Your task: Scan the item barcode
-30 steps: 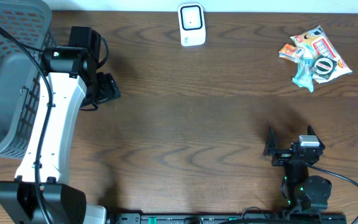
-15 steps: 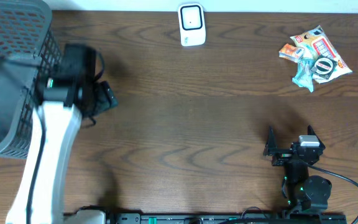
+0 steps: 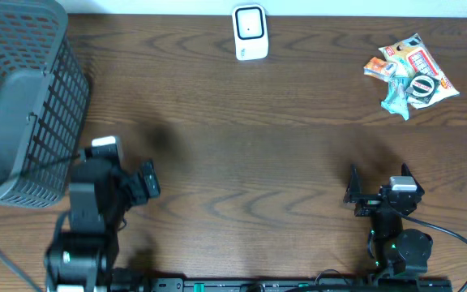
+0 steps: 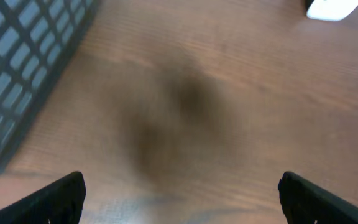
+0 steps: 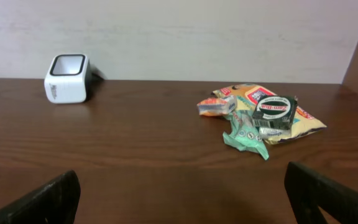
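A small pile of snack packets (image 3: 410,75) with a black square packet on top lies at the table's far right, and shows in the right wrist view as the pile (image 5: 260,115). The white barcode scanner (image 3: 250,32) stands at the far edge's middle. My right gripper (image 3: 379,182) rests near the front right, open and empty, its jaws (image 5: 185,199) wide apart over bare wood. At the front left my left gripper (image 3: 124,170) is open too, with nothing between its fingers (image 4: 55,199); that view is blurred.
A grey mesh basket (image 3: 23,105) fills the far left corner, and its wall (image 4: 17,62) shows in the left wrist view. The scanner (image 5: 67,78) stands in front of a pale wall. Dark wooden table (image 3: 258,162) lies between the arms.
My left arm has pulled back from beside the basket toward the table's front left. Its gripper has stayed open. The right arm has not moved.
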`<action>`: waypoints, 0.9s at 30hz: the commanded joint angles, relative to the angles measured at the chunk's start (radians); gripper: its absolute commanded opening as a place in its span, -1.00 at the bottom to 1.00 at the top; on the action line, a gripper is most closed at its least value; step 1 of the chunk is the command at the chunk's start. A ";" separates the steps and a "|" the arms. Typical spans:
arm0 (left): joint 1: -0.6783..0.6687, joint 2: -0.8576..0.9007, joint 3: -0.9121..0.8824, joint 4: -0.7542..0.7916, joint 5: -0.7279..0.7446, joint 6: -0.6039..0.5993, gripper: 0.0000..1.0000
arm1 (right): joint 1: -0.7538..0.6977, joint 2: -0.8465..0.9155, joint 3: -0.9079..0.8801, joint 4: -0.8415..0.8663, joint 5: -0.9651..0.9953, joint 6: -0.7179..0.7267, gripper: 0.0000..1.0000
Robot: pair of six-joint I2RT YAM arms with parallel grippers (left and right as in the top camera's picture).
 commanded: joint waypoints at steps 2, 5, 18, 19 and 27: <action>0.013 -0.195 -0.138 0.071 0.082 0.110 0.95 | -0.008 -0.005 -0.002 -0.004 0.005 -0.008 0.98; 0.018 -0.324 -0.204 0.072 0.110 0.143 0.95 | -0.008 -0.005 -0.002 -0.004 0.005 -0.008 0.99; 0.018 -0.506 -0.446 0.318 0.125 0.071 0.95 | -0.008 -0.005 -0.002 -0.004 0.005 -0.008 0.99; 0.018 -0.513 -0.462 0.348 0.125 0.071 0.95 | -0.008 -0.005 -0.002 -0.004 0.005 -0.008 0.99; 0.018 -0.612 -0.618 0.594 0.125 0.071 0.95 | -0.008 -0.005 -0.002 -0.004 0.005 -0.008 0.98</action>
